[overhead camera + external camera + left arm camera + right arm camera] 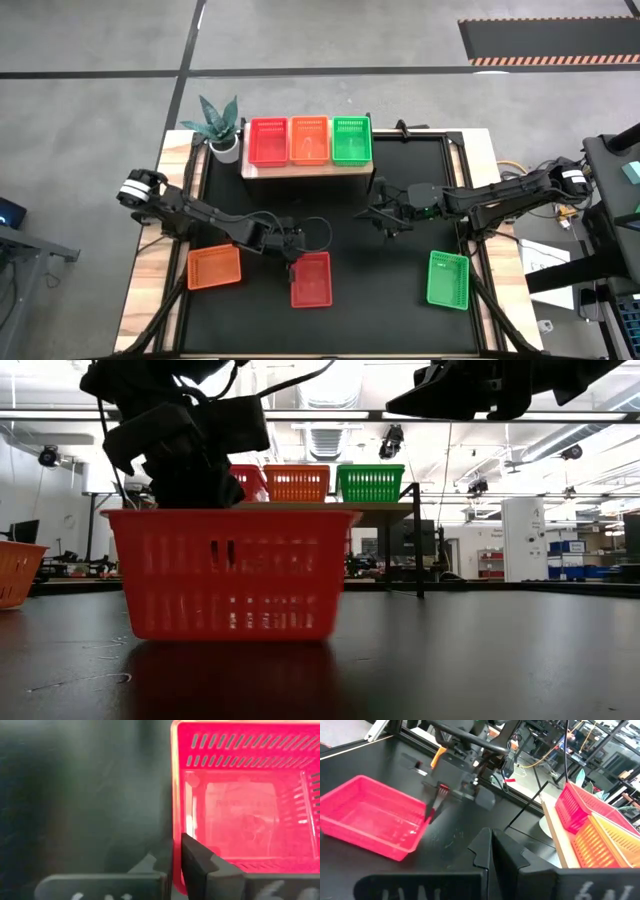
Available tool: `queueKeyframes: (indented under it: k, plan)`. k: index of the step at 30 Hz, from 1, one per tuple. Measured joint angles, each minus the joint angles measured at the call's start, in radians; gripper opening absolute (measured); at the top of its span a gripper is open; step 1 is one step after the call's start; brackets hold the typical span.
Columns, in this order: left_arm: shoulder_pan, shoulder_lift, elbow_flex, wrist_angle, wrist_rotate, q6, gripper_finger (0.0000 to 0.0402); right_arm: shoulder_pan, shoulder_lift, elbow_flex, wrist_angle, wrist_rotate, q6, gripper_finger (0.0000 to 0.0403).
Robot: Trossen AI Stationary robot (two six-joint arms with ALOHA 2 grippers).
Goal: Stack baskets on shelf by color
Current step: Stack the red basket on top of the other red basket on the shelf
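A red basket (311, 280) sits flat on the black table, and my left gripper (296, 250) is down at its far left corner, shut on its wall. My right gripper (383, 215) hangs shut and empty above the table's middle, in front of the shelf (305, 172). A red basket (268, 141), an orange basket (309, 140) and a green basket (351, 139) stand side by side on the shelf. A loose orange basket (214, 267) lies near the left edge, and a loose green basket (448, 278) lies at the near right. My left gripper (173, 854) pinches a side wall of the red basket (175, 820) near its far left corner. One finger (195, 865) is inside the basket and the other is outside. The fingers come from above, pointing down. The basket's bottom (230, 632) rests level on the table.
A potted plant (220, 125) stands on the table's far left corner beside the shelf. Bare black tabletop (380, 290) lies between the red and green loose baskets. Wooden side boards (150, 290) border the table on the left and right.
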Motion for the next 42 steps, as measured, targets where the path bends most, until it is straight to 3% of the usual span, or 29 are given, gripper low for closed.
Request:
queueKeyframes:
  k: [10,17,23,31,37,42]
  plan:
    - [0.099,-0.094,0.0,-0.31,-0.011,0.157,0.0017,0.0,0.0,0.0,-0.004,0.001,0.0,0.0009]
    - [0.16,-0.13,0.0,-0.366,-0.019,0.267,0.0021,0.0,0.0,0.0,-0.013,0.003,0.0,0.0009]
    - [0.182,-0.135,-0.003,-0.387,-0.02,0.293,0.0065,0.0,0.0,0.0,-0.025,0.008,0.012,0.0009]
    - [0.172,-0.157,0.017,-0.422,0.002,0.278,0.0134,0.0,0.0,0.0,-0.025,0.008,0.012,0.0009]
    - [0.124,-0.201,0.1,-0.455,0.03,0.087,0.0141,0.0,0.0,0.0,-0.025,0.008,0.012,0.0009]
    - [-0.002,-0.183,0.148,-0.408,0.043,-0.014,0.0141,0.0,0.0,0.0,-0.024,0.008,0.021,0.0009]
